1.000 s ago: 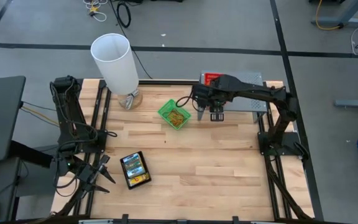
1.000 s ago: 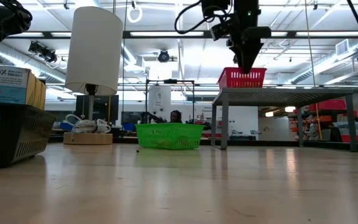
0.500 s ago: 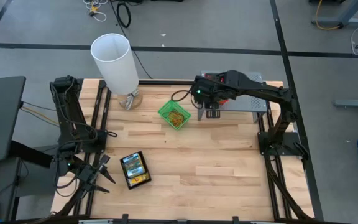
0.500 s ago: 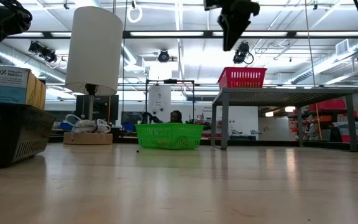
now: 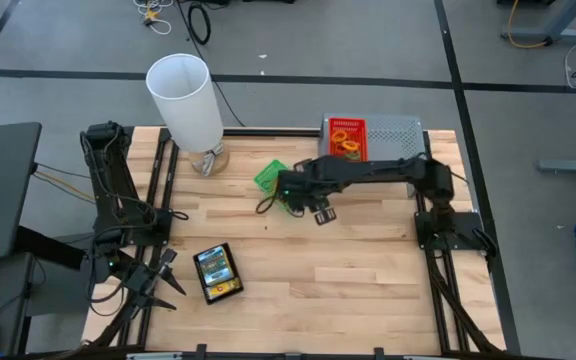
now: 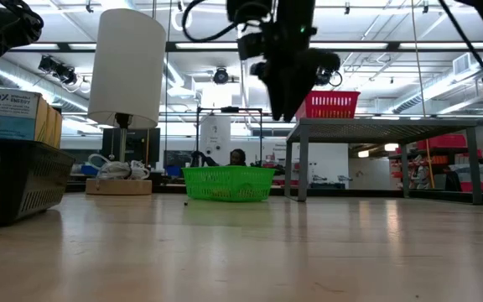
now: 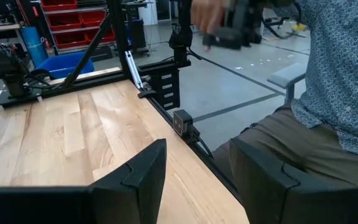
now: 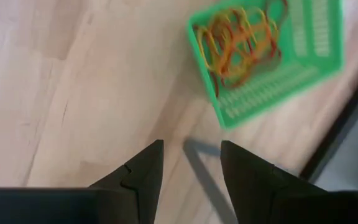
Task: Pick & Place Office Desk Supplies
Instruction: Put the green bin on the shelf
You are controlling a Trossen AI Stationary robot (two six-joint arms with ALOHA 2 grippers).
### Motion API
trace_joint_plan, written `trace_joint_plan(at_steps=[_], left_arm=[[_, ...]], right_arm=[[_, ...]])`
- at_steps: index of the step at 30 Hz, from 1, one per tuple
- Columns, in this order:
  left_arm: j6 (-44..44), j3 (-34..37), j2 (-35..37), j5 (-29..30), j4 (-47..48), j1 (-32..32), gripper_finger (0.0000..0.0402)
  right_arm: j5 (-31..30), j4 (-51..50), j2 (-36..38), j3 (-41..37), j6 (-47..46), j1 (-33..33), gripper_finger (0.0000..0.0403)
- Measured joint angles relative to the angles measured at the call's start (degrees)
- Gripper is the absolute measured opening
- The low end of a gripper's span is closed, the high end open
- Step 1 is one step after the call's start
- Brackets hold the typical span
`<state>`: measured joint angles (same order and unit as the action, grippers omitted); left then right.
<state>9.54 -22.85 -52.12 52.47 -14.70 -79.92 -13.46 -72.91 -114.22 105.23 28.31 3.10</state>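
A green tray (image 8: pixel 266 56) of tan and orange rubber bands (image 8: pixel 238 40) rests on the table, left of the grey riser (image 5: pixel 398 130). My right gripper (image 8: pixel 191 155) hangs open above the wood just beside that tray (image 5: pixel 268 176), pointing steeply down, with nothing between its fingers; the low view shows it (image 6: pixel 288 96) well above the tray (image 6: pixel 229 183). A red tray (image 5: pixel 346 136) holding orange loop bands sits on the riser. A black tray (image 5: pixel 216 272) with a crayon box lies near the front left. My left gripper (image 7: pixel 197 168) waits open at the near left corner.
A tall white cylinder (image 5: pixel 186 100) stands at the back left on a small base. A person sits just past the table's edge (image 7: pixel 328 93) in the left wrist view. Bare wood lies across the middle and right front of the table (image 5: pixel 368 270).
My right gripper has left the riser and swung toward the table's left and near side, over to the green tray. It rose first, then sank, and rolled about its pointing line. The red tray now shows uncovered. The fingers stayed apart.
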Motion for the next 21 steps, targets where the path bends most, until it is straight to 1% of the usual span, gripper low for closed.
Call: trace_joint_plan(at_steps=[8, 13, 21], left_arm=[[0.1, 0.0, 0.0, 0.0, 0.1, 0.0, 0.0181], [0.3, 0.0, 0.0, 0.0, 0.2, 0.0, 0.0181], [0.5, 0.0, 0.0, 0.0, 0.4, 0.0, 0.0181]], right_arm=[[3.2, 9.6, -5.1, 0.0, 10.4, 0.4, 0.0167], [6.7, 12.4, -7.3, 0.1, 11.4, 1.4, 0.0167], [7.3, 13.7, -11.1, 0.1, 14.9, 2.4, 0.0167]])
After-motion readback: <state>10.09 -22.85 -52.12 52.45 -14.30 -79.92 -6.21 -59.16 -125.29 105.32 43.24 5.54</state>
